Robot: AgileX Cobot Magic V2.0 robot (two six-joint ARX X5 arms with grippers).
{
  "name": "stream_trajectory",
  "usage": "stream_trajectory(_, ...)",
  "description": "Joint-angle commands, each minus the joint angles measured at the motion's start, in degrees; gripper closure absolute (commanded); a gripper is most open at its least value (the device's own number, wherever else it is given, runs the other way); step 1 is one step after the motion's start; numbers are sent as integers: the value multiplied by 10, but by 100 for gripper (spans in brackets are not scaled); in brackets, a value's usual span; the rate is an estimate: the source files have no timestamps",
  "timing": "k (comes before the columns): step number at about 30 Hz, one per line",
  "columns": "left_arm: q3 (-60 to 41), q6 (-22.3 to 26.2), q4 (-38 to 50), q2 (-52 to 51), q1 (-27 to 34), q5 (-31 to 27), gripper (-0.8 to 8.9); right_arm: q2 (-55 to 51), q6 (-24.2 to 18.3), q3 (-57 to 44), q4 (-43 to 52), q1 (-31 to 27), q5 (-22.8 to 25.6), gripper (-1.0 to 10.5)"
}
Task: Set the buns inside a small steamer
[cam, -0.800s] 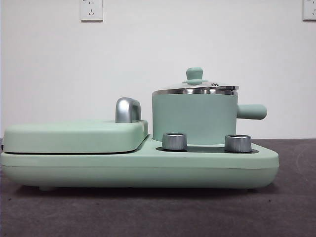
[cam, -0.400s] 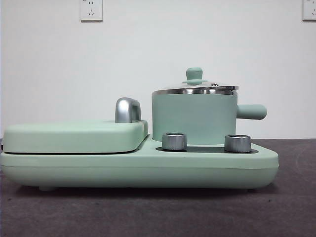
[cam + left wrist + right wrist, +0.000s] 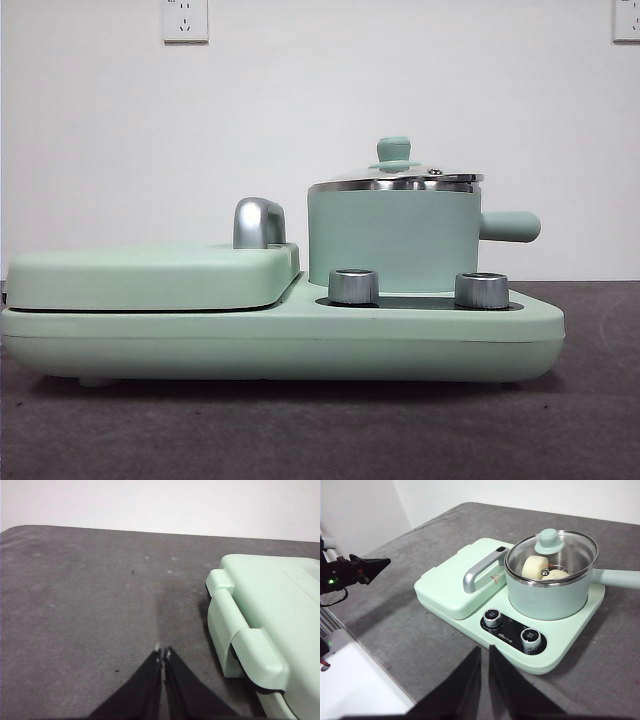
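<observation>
Front view shows the small steamer (image 3: 392, 240) standing on the mint-green cooker base (image 3: 280, 340), its lid (image 3: 396, 175) on, beside the flat griddle lid (image 3: 150, 275) with its chrome handle (image 3: 258, 222); two steel knobs (image 3: 353, 286) sit before it. No arm appears.

Left wrist view: the left gripper (image 3: 163, 655) hangs over bare grey table (image 3: 90, 595), jaws pressed together on nothing, with the cooker's end just beside it.

Right wrist view: the right gripper (image 3: 484, 652) hovers above the cooker's front, jaws nearly touching, empty. Through the glass lid the buns (image 3: 536, 566) lie inside the steamer, the smooth one (image 3: 534, 565) touching the second (image 3: 555, 574), whose ridges cannot be made out.
</observation>
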Motion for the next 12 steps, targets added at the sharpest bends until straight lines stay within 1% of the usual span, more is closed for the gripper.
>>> stream_trajectory(1, -11, 6, -4, -1, 1, 2, 797, 0, -1, 4, 6, 3, 0, 923)
stream_trajectory(8, -11, 5, -4, -1, 1, 2, 797, 0, -1, 4, 7, 0, 1, 923)
stream_trajectory(12, -11, 5, -4, -1, 1, 2, 797, -4, -3, -8, 12, -49, 1, 923)
